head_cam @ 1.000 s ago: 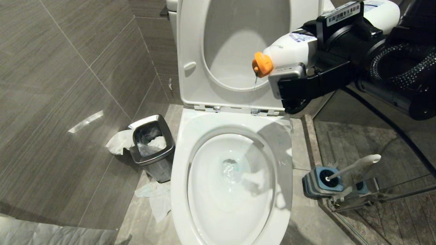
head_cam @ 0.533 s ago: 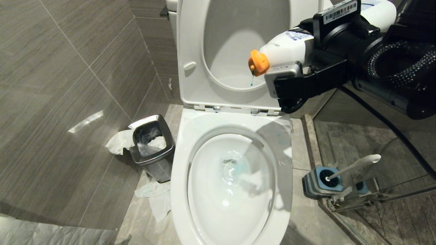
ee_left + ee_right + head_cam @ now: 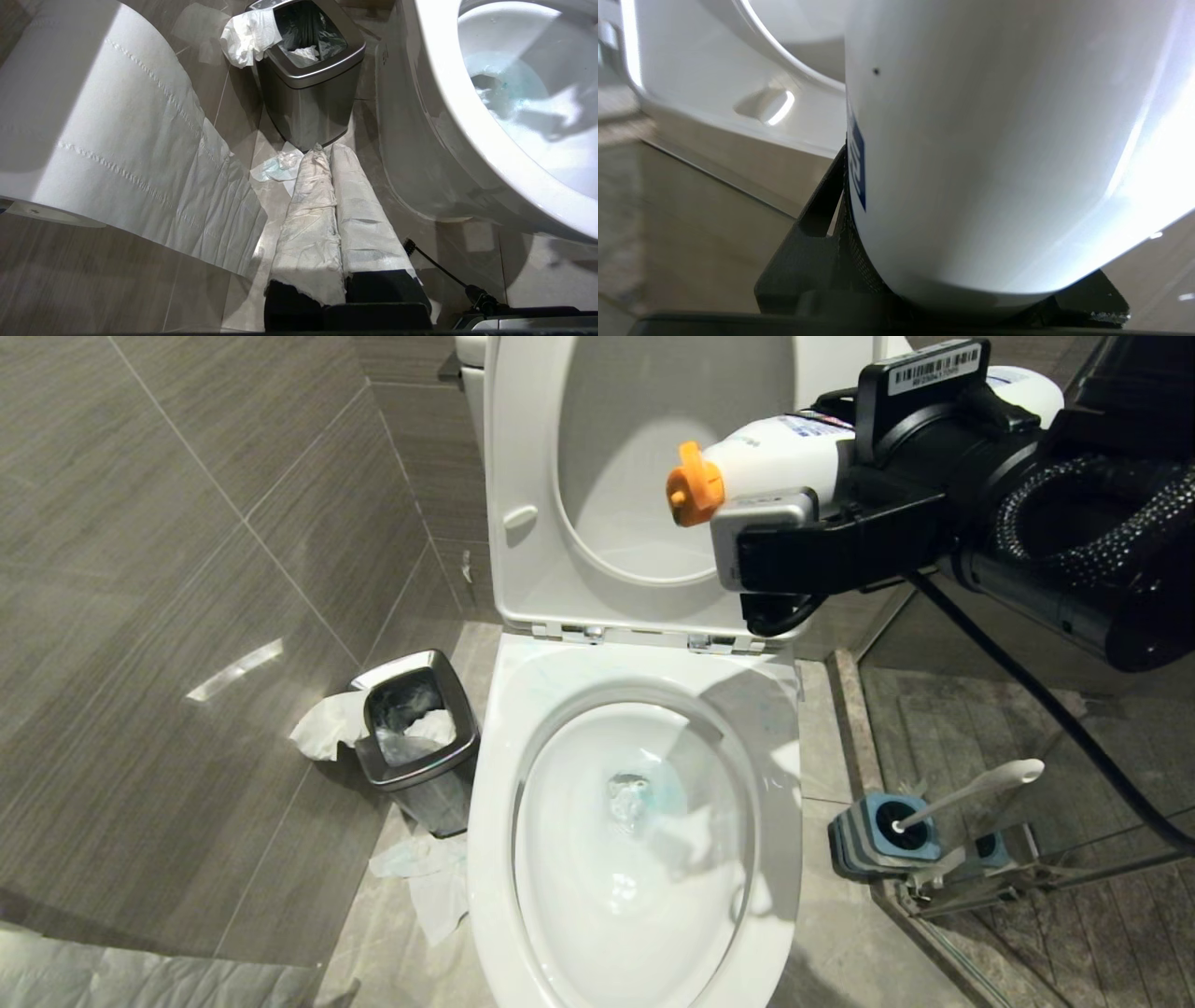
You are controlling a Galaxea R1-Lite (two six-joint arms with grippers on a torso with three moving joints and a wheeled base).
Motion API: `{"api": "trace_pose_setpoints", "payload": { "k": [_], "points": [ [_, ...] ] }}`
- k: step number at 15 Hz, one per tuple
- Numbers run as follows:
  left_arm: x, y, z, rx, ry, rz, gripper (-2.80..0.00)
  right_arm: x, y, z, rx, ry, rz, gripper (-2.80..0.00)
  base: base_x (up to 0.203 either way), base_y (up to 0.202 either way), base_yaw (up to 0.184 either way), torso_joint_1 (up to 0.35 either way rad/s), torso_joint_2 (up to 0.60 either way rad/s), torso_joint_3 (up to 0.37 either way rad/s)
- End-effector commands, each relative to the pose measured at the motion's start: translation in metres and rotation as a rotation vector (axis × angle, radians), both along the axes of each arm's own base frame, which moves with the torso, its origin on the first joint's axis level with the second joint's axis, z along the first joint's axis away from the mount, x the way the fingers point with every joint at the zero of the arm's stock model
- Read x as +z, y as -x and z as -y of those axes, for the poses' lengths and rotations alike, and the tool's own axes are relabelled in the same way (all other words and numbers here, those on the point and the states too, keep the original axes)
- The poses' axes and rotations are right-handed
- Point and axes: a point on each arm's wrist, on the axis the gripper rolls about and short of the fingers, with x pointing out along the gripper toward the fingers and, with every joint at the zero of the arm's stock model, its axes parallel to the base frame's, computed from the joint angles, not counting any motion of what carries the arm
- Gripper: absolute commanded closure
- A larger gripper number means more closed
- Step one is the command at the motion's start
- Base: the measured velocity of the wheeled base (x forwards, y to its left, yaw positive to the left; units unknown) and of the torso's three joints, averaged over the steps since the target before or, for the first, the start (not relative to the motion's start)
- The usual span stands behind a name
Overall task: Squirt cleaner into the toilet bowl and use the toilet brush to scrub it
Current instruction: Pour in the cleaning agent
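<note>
While right hand (image 3: 747,537) grips the bottle (image 3: 775,462), its label stays unreadable.

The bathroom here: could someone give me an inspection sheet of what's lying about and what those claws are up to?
Surface: grey floor tiles, loose tissue beside the toilet.
Job's things: toilet bowl, lid up, bluish liquid in the water; toilet brush in its blue holder; cleaner bottle, orange cap, held roughly level.
Clutter: steel bin with tissue hanging out; paper roll.
Grippers: right claw shut on bottle above the bowl; left claw shut, tissue-wrapped, low by the bin.
Cables: black cable under right arm.
Surroundings: tiled wall, glass partition.
</note>
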Motion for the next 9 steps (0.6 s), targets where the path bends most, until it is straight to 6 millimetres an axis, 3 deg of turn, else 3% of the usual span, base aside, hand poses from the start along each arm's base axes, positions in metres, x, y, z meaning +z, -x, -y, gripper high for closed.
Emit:
{"api": "trace_pose_setpoints", "payload": {
  "k": [1, 9],
  "points": [
    [-0.0004, -0.0002, 0.0000, 0.000, 0.000, -0.002, 0.00, -0.0015, -0.0001, -0.0003, 0.000, -0.025, -0.007, 0.00, 0.000, 0.000, 0.000, 0.000, 0.00, 0.000],
    [-0.0004, -0.0002, 0.0000, 0.000, 0.001, -0.002, 0.00, -0.0053, -0.0023, 0.0005, -0.020, -0.509, -0.071, 0.00, 0.000, 0.000, 0.000, 0.000, 0.00, 0.000]
  ]
}}
